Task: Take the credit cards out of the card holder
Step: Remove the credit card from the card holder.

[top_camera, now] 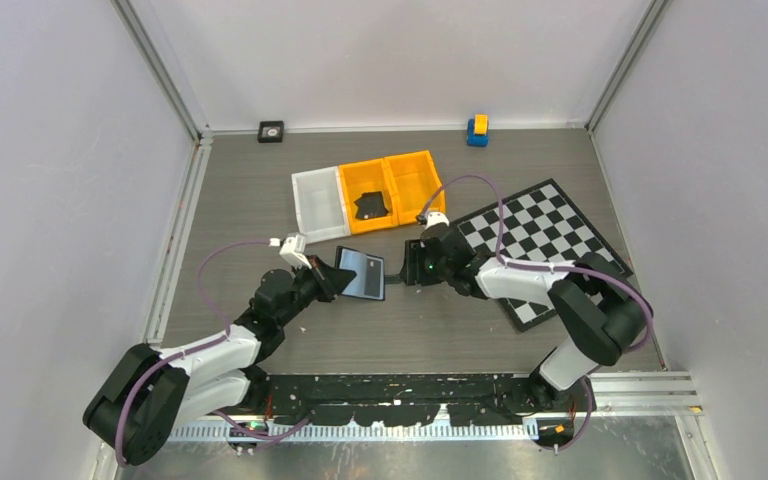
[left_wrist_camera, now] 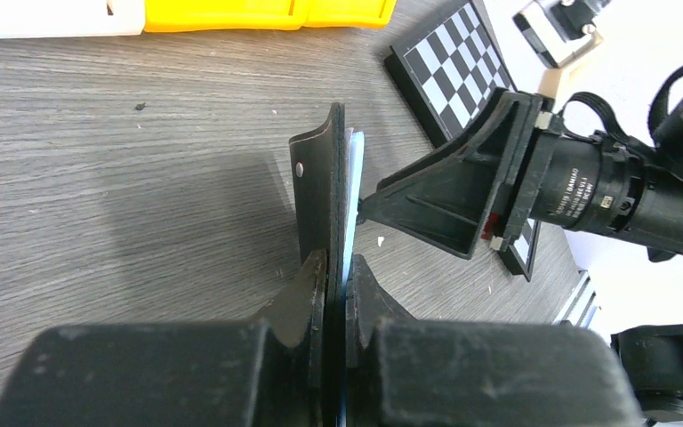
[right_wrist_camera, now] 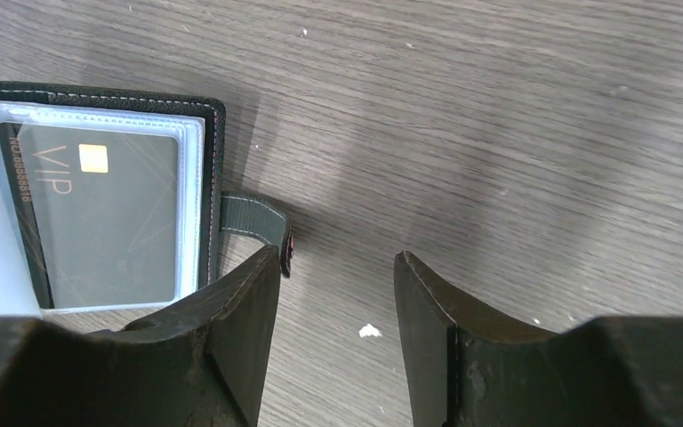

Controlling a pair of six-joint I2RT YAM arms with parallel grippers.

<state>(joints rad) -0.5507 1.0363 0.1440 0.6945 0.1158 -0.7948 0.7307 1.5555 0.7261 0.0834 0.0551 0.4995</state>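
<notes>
The card holder (top_camera: 361, 274) lies open in mid-table, black with pale inner panels. My left gripper (top_camera: 332, 281) is shut on its left edge; in the left wrist view the holder (left_wrist_camera: 325, 191) stands edge-on between my closed jaws (left_wrist_camera: 336, 276). My right gripper (top_camera: 410, 270) is open and empty just right of the holder, jaws apart over bare table (right_wrist_camera: 338, 267). In the right wrist view a dark credit card (right_wrist_camera: 111, 222) marked VIP sits in a clear sleeve of the holder (right_wrist_camera: 98, 93), and the strap tab (right_wrist_camera: 258, 222) lies beside my left finger.
Two orange bins (top_camera: 390, 187) and a white bin (top_camera: 320, 203) stand behind the holder; one orange bin holds a black object (top_camera: 371, 206). A chessboard (top_camera: 545, 245) lies right. A blue and yellow block (top_camera: 477, 129) and a black square block (top_camera: 271, 131) sit at the back wall.
</notes>
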